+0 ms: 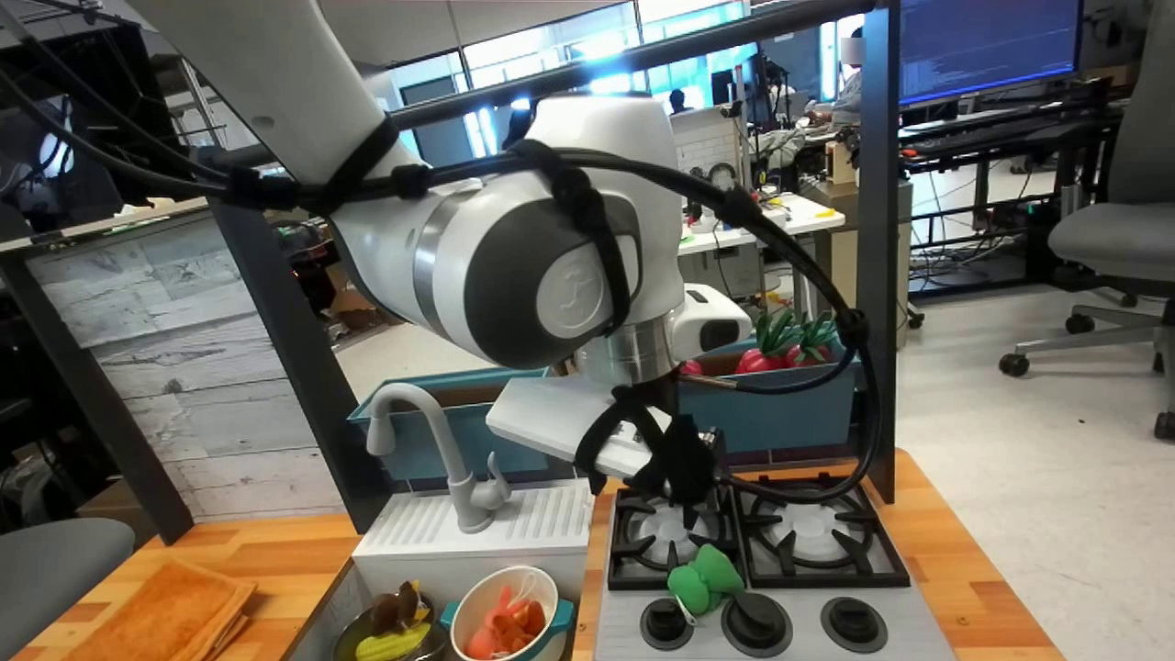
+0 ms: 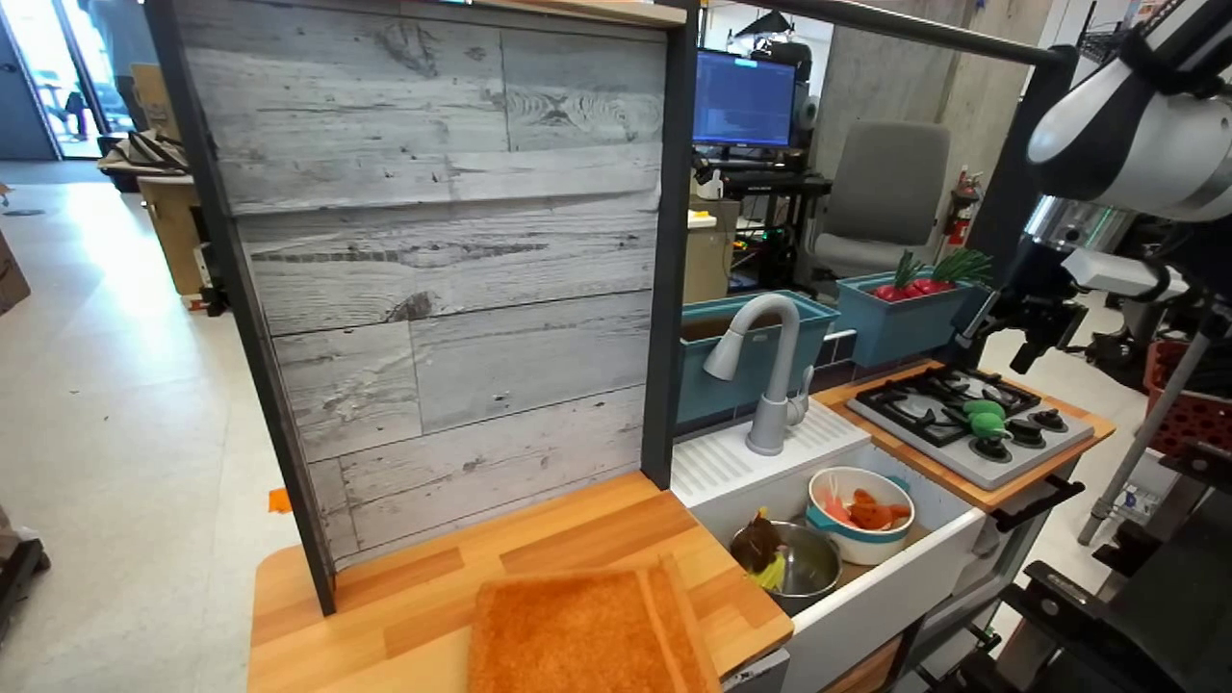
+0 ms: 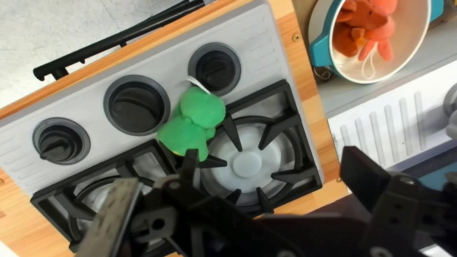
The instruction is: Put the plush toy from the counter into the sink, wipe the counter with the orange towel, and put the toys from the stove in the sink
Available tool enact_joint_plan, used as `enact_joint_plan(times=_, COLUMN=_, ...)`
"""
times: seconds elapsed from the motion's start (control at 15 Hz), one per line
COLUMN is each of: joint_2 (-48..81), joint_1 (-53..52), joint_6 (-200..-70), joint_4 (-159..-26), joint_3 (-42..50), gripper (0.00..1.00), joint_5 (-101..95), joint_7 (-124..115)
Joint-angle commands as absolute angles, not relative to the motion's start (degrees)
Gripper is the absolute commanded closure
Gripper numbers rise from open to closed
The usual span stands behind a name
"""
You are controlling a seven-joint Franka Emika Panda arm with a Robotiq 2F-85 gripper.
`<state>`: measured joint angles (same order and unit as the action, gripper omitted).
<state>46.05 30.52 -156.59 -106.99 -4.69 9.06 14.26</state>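
A workroom with pale floor (image 1: 1001,477) lies beyond; in an exterior view, read as a dial, a grey chair (image 1: 1115,229) is at 3 o'clock and a lit monitor (image 1: 987,46) at 2. There the counter (image 1: 294,554), planked wood, sits at 8; whether it has been wiped I cannot tell. The stove (image 1: 806,613), at 5, needs one more pickup, I judge; the sink (image 1: 413,565), at 7, seems to hold the rest. The towel (image 1: 156,610) lies folded on the counter. The gripper (image 3: 270,157) hangs above the stove, jaws spread wide, nothing between them. Inside the sink, a white pot (image 3: 408,50) holds two red-orange toys (image 3: 366,18); a steel pot (image 2: 816,568) holds the yellow plush (image 1: 390,645) and a brown thing (image 1: 395,609), so that step looks done. The green toy (image 3: 196,119) lies on the stove, just beside two knobs (image 3: 137,110), at 10 o'clock from the gripper in the wrist view.
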Motion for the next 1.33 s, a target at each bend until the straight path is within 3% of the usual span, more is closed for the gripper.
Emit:
enact_joint_plan(times=0.0, joint_2=48.53, joint_1=27.73, joint_6=-160.36, joint_4=-105.71, joint_3=-2.06, gripper=0.0, joint_5=9.62, joint_7=13.0)
enact_joint_plan(times=0.4, joint_2=53.69, joint_1=23.83, joint_6=-163.48, joint_4=-103.49, joint_3=3.86, gripper=0.01, joint_5=8.41, joint_7=6.94)
enact_joint_plan(times=0.53, joint_2=55.14, joint_1=23.87, joint_6=-163.34, joint_4=-102.5, joint_3=4.15, gripper=0.14, joint_5=8.47, joint_7=6.34)
enact_joint_plan(times=0.67, joint_2=55.8, joint_1=25.71, joint_6=-163.88, joint_4=-101.61, joint_3=1.98, gripper=0.31, joint_5=9.37, joint_7=7.27)
enact_joint_plan(times=0.73, joint_2=55.99, joint_1=26.7, joint_6=-164.1, joint_4=-101.24, joint_3=0.75, gripper=0.44, joint_5=9.8, joint_7=7.84)
enact_joint_plan(times=1.07, joint_2=56.79, joint_1=27.98, joint_6=-164.89, joint_4=-99.79, joint_3=-1.1, gripper=0.82, joint_5=10.03, joint_7=8.07)
enact_joint_plan(times=1.27, joint_2=57.14, joint_1=28.04, joint_6=-165.09, joint_4=-99.32, joint_3=-1.06, gripper=0.88, joint_5=10.0, joint_7=7.67)
